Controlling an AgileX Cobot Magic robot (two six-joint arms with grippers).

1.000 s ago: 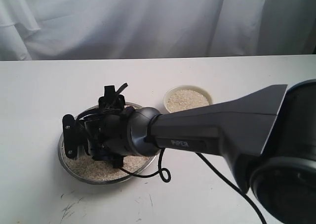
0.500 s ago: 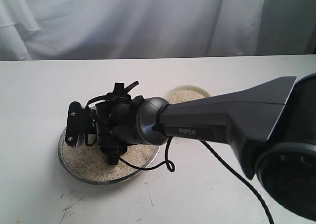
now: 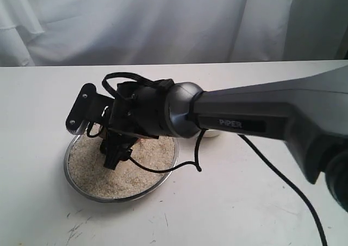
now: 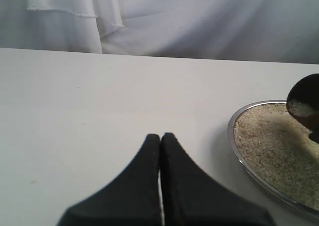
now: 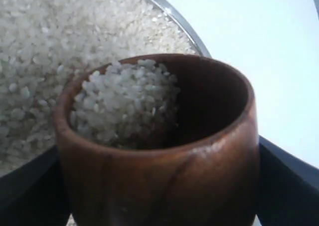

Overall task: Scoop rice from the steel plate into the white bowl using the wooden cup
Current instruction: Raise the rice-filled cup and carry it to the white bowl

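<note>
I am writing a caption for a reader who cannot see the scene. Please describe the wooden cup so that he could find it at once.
Find the wide steel plate covered with rice on the white table. Over it, the right gripper holds the wooden cup, partly filled with rice. It is the only reddish-brown thing; the plate is shiny metal.

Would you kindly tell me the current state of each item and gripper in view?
wooden cup, partly filled with rice, held above the plate
steel plate, covered with loose rice
white bowl, mostly hidden behind the right arm; fill unclear
left gripper, shut, empty
right gripper, shut on the wooden cup
</note>
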